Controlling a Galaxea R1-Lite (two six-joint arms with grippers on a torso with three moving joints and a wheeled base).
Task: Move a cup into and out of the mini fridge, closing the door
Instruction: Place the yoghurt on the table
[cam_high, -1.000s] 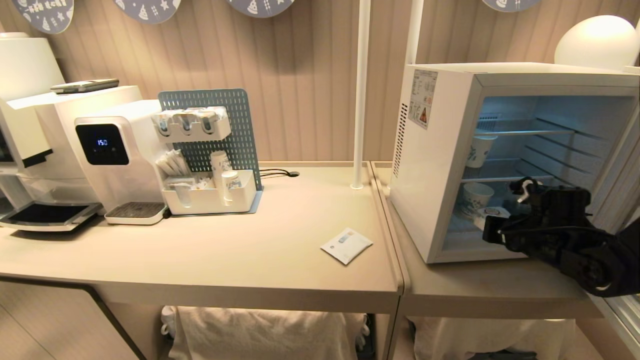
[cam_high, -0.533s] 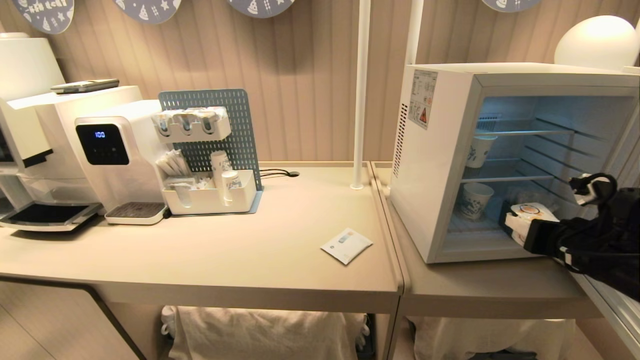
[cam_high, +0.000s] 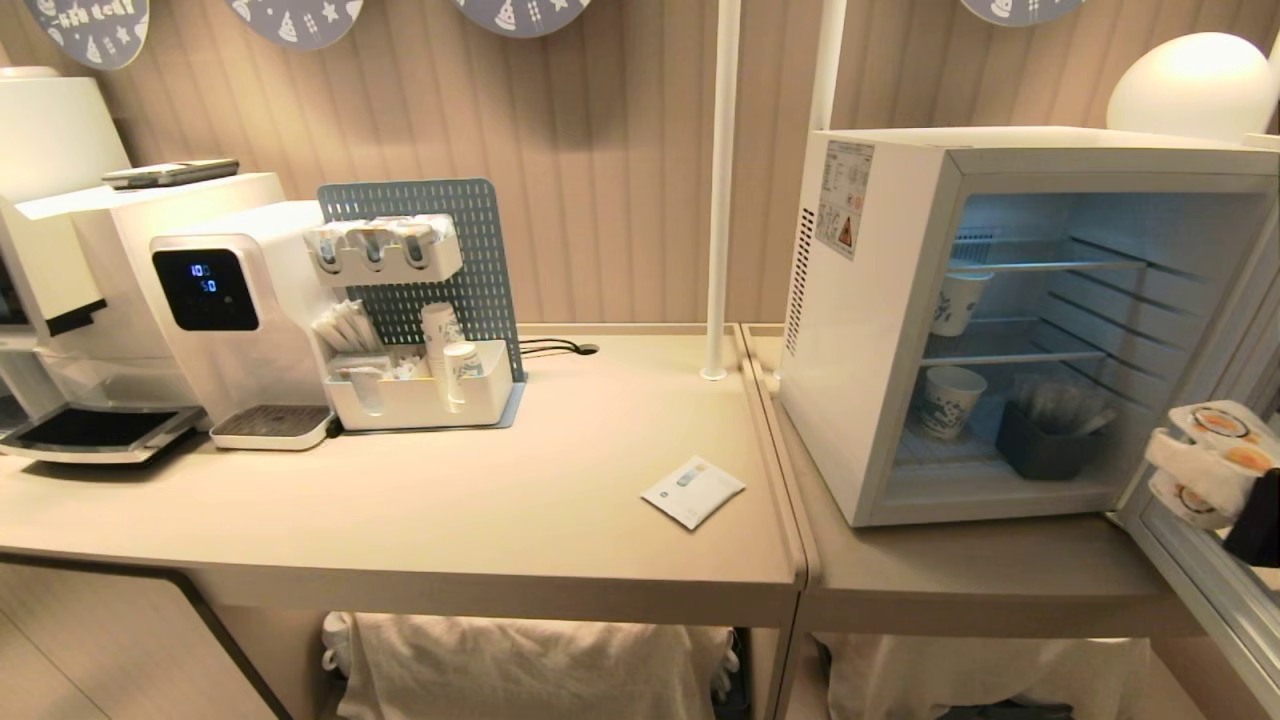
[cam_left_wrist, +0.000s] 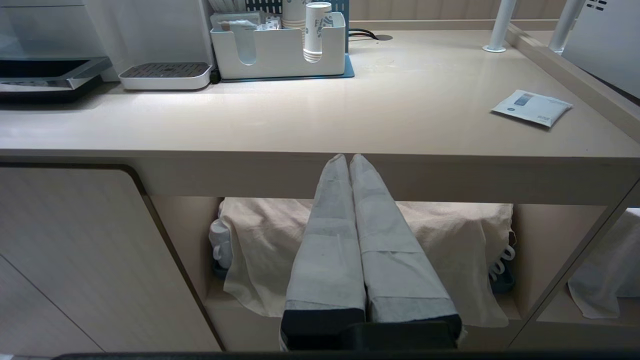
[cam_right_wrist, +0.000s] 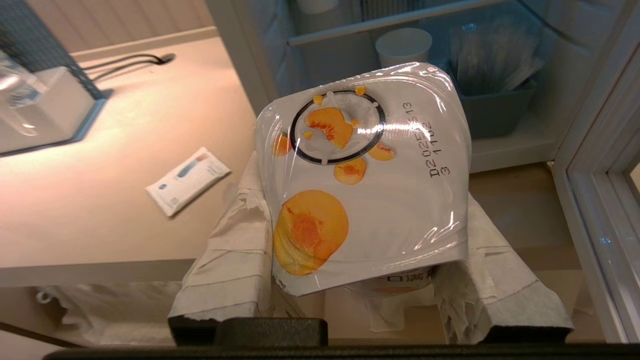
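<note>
The mini fridge (cam_high: 880, 330) stands on the right-hand counter with its interior showing. Its door (cam_high: 1195, 585) is swung open at the far right edge of the head view. The cup (cam_high: 1222, 432), white with a peach picture on its foil lid (cam_right_wrist: 365, 175), is outside the fridge, in front of its lower right corner. My right gripper (cam_high: 1205, 458) is shut on the cup, its white-wrapped fingers (cam_right_wrist: 235, 250) pressing both sides. My left gripper (cam_left_wrist: 348, 157) is shut and empty, parked low in front of the left table's edge.
Inside the fridge are two paper cups (cam_high: 948, 400) (cam_high: 958, 300) and a dark bin (cam_high: 1045, 450). On the left table lie a white sachet (cam_high: 693, 490), a cup organizer (cam_high: 420, 395) and a water dispenser (cam_high: 230, 310). Two white poles (cam_high: 720, 200) rise beside the fridge.
My right gripper has pulled back out of the fridge's lower compartment toward the right edge of the head view, carrying the cup with it. The left arm has kept still.
</note>
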